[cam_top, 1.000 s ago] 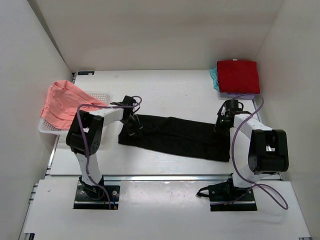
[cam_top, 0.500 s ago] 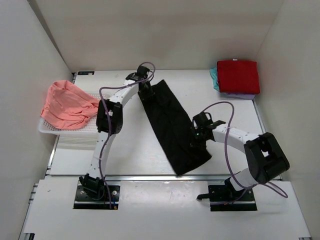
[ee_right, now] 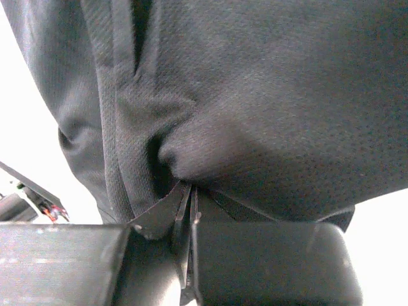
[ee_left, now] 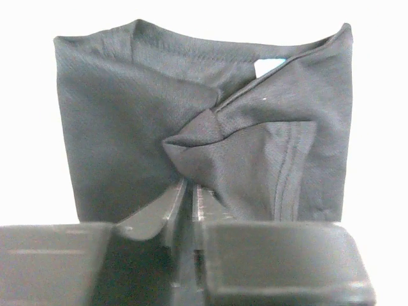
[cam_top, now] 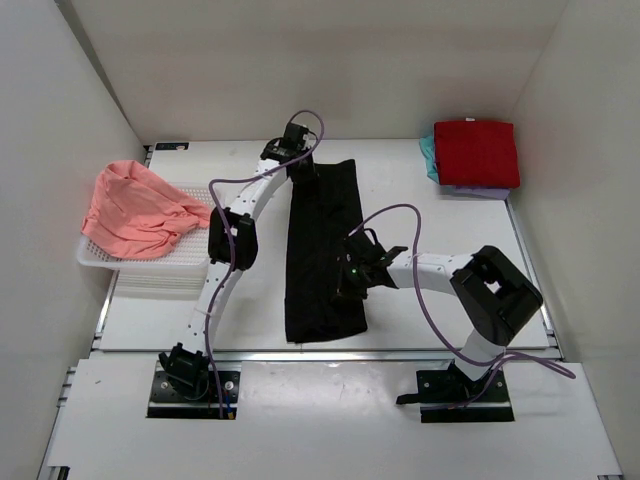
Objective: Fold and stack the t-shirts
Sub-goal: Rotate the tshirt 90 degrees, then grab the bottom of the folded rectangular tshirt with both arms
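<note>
In half a second the black shirt has swung from a slant to lie straight, far end to near end, and both arms have turned with it.

The left fingers are pressed almost together on a puckered fold of the cloth, with the collar and its label just beyond them. The right fingers are likewise nipped shut on a bunched ridge of the same shirt.

From above, the left pair grips the far end of the strip. The right pair grips its right-hand edge, somewhat nearer than the middle. The shirt lies as a long narrow band in the middle of the surface, with its long axis running away from the arm bases.

I'd judge the coming fold has to go along that axis, one end over the other. The left arm owns the far end, and the near hem lies loose, closest to the right arm.

Well apart in the far right corner, a red shirt tops a folded pile over teal and lilac ones. A pink shirt lies heaped on the basket at the left.
</note>
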You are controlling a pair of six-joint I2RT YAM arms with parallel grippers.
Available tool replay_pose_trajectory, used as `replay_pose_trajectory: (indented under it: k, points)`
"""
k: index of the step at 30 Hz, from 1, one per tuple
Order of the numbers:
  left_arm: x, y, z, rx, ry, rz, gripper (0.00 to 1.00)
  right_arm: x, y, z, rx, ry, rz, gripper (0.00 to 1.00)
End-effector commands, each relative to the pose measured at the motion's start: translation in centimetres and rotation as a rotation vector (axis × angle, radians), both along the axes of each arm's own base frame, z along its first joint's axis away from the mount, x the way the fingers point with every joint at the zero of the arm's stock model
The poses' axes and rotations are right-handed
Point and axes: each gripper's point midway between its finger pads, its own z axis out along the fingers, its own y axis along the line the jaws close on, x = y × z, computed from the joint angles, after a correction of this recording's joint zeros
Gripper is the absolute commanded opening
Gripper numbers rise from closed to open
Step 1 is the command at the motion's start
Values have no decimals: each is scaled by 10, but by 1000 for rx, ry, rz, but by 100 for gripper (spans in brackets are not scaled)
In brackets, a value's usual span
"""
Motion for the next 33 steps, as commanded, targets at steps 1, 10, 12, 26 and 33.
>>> replay_pose_trajectory:
  k: [1,10,12,26,33]
  points:
    - [20,0,119,-61,-234,-23,27,20,-19,-18,-123,-105,21,0]
    - [-86,26,240,-186,-246,-63,40,26,-37,76,-155,-292,156,16]
    - [-132,39,221,-174,-159,-81,44,19,-58,79,-138,-299,115,24]
    - [-429,70,42,-346,291,-81,52,-66,-104,26,1,-146,18,56]
    - [-450,71,10,-364,337,-24,52,-82,-94,8,54,-93,21,59]
